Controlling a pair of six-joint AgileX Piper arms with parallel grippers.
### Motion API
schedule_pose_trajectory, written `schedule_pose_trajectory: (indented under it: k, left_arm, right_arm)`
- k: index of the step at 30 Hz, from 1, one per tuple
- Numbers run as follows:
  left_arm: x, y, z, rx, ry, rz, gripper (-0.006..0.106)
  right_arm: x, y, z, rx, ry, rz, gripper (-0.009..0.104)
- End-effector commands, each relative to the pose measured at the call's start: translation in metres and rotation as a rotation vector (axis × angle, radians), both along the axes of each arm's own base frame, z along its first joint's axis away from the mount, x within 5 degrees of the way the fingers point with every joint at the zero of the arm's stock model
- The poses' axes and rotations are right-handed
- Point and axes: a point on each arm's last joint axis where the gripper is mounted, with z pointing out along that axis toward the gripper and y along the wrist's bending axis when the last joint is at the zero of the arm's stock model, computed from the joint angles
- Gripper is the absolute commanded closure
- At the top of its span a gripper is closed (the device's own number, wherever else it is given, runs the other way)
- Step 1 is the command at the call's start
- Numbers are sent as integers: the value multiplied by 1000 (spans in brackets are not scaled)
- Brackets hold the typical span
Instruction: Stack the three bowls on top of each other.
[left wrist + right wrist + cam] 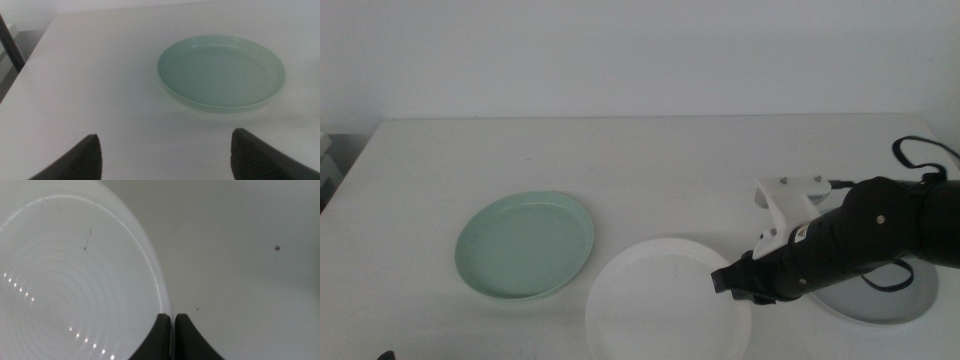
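Left gripper (pixel 162 155): I see it clearly only in its own wrist view, two dark ribbed jaws spread wide apart with nothing between them, waiting over bare table short of the mint dish.
Table (pixel 650 160): flat matte white top; my right wrist view picks up a few small dark specks on it that the middle view does not resolve.
Mint green bowl (pixel 525 244): left of centre, empty on the table; shallow, plate-like, smooth with a low rounded rim. The left wrist view (pixel 222 71) gives me its flat floor and soft sheen.
White bowl (pixel 665 300): near the front edge, just right of the mint one and close beside it; I cannot tell if the rims touch. Up close (pixel 75 280) it is glossy, with faint concentric rings and a thin dark hair-like mark that I do not get in the middle view.
Right gripper (pixel 738 285): at the white bowl's right rim; in the wrist view (pixel 171 330) I see the jaws pinched together on that thin rim.
Pale grey bowl (pixel 890 300): far right, mostly hidden under my right arm; only a smooth curved edge shows, and neither wrist view catches it.
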Motion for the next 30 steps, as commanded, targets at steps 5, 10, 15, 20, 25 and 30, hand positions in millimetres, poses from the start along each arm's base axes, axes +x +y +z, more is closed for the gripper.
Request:
schedule_pose_trajectory:
  k: [5, 10, 15, 20, 25, 30]
  left_arm:
    - [1, 0, 8, -20, -84, 8, 15]
    - [1, 0, 8, -20, -84, 8, 15]
    - [1, 0, 8, -20, -84, 8, 15]
    - [1, 0, 8, -20, -84, 8, 15]
    - [1, 0, 8, -20, -84, 8, 15]
    - [1, 0, 8, -20, -84, 8, 15]
  right_arm:
    - [8, 4, -2, 16, -19, -20, 96]
    - [9, 5, -12, -4, 2, -14, 96]
    - [10, 5, -13, -15, -2, -7, 93]
    - [10, 5, -13, -15, -2, -7, 75]
    - [9, 4, -2, 5, -9, -12, 46]
    - [16, -21, 48, 60, -56, -59, 33]
